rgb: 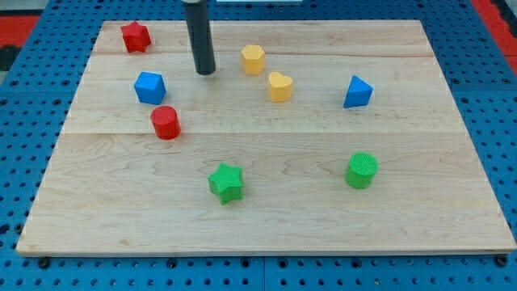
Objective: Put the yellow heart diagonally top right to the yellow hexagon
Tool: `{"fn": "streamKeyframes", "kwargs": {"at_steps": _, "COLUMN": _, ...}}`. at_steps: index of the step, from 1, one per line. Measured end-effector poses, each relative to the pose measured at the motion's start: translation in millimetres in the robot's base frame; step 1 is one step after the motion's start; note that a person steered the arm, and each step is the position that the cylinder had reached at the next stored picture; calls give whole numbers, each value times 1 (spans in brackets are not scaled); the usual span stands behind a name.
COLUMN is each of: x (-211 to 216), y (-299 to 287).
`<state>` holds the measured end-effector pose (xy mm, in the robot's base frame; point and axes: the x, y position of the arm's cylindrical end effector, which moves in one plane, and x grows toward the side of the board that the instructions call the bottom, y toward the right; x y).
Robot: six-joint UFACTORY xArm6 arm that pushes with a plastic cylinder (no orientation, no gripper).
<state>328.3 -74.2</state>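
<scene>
Yellow heart [279, 86] just lower-right of yellow hexagon [253, 59]; orientation unclear.

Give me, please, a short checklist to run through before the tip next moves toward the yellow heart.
1. My tip in view, on the board: ok.
2. Yellow heart visible, unobstructed: ok.
3. Heart already top right of the yellow hexagon: not ok; it sits lower right.
4. Tip touching either yellow block: not ok; it stands apart, left of the hexagon.
5. Room on the wooden board above and right of the hexagon: ok.
6. Blue triangular block clear of the heart: ok.
</scene>
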Motion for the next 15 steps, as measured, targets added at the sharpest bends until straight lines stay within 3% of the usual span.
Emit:
{"fn": "streamKeyframes", "kwargs": {"at_steps": 2, "x": 56, "y": 35}}
{"fn": "streamKeyframes", "kwargs": {"at_steps": 3, "x": 69, "y": 80}}
{"fn": "streamKeyframes", "kwargs": {"at_steps": 6, "x": 54, "y": 84}}
{"fn": "streamKeyframes", "kwargs": {"at_steps": 8, "x": -5, "y": 95}}
{"fn": "streamKeyframes", "kwargs": {"at_steps": 9, "x": 13, "y": 100}}
{"fn": "streamKeyframes", "kwargs": {"at_steps": 10, "x": 15, "y": 155}}
{"fn": "streamKeyframes", "kwargs": {"at_steps": 11, "x": -11, "y": 166}}
{"fn": "streamKeyframes", "kwargs": {"at_steps": 12, "x": -16, "y": 143}}
{"fn": "streamKeyframes", "kwargs": {"at_steps": 13, "x": 11, "y": 170}}
{"fn": "streamKeyframes", "kwargs": {"at_steps": 15, "x": 24, "y": 150}}
